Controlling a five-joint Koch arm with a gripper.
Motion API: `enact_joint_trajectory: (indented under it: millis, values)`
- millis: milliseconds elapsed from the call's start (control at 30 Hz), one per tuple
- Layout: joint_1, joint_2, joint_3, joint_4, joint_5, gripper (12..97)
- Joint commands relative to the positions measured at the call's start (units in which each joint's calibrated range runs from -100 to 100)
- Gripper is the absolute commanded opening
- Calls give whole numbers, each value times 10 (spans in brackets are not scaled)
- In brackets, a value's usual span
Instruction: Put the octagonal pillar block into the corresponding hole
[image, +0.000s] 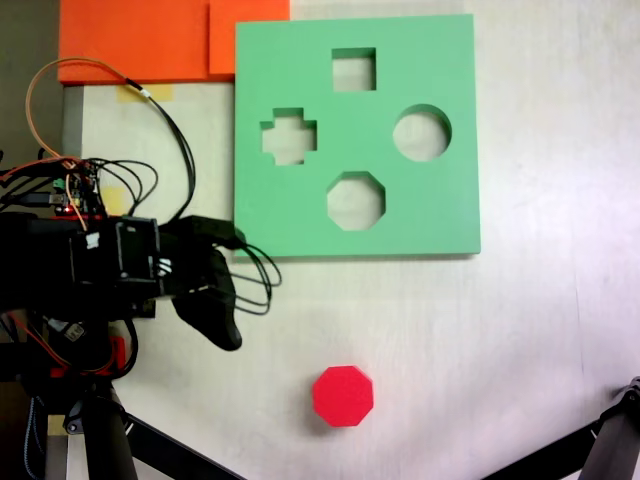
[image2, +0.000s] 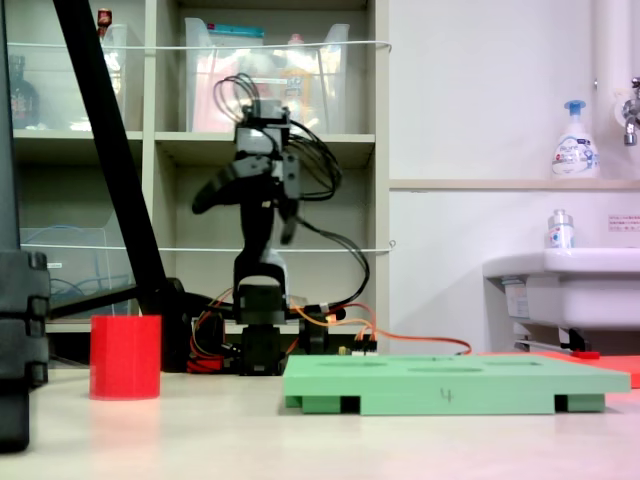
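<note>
The octagonal pillar block (image: 343, 396) is a bright red foam prism. From above, a fixed view shows its eight-sided top face in the lower middle of the frame, on the pale table (image: 540, 340). From the side, a fixed view shows the same block (image2: 125, 357) as a plain red upright column at the lower left, standing on the tabletop with its sides straight; its eight edges cannot be read there.

The green foam board (image: 440, 210) lies flat in the upper middle of the top-down frame, well apart from the block. It has four cutouts: a square one at the top, a cross-shaped one at the left, a round one at the right, and the corresponding hole (image: 355, 200), eight-sided, nearest the board's lower edge. The side view shows the board (image2: 450, 384) only as a low green slab at the lower right, its cutouts reduced to faint ovals.

The gripper (image: 215, 300) sits at the left of the top-down frame, a black shape between the board's lower left corner and the block, touching neither. In the side view it (image2: 245, 185) is raised high above the table in front of shelves. Whether its jaws are apart or together cannot be told in either view.

Orange sheets (image: 150, 40) lie at the upper left beside the board. Loose wires (image: 180, 130) loop near the arm. A sink (image2: 570, 285) and a soap bottle (image2: 574, 140) stand at the right of the side view.
</note>
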Motion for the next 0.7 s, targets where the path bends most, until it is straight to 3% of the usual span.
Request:
enact_joint_trajectory:
  millis: [0,333,667]
  values:
    - [-31,28,26,-43,-38,793]
    - [-118,180,77,-43,-105,792]
    - [-162,339,158,-43,-139,768]
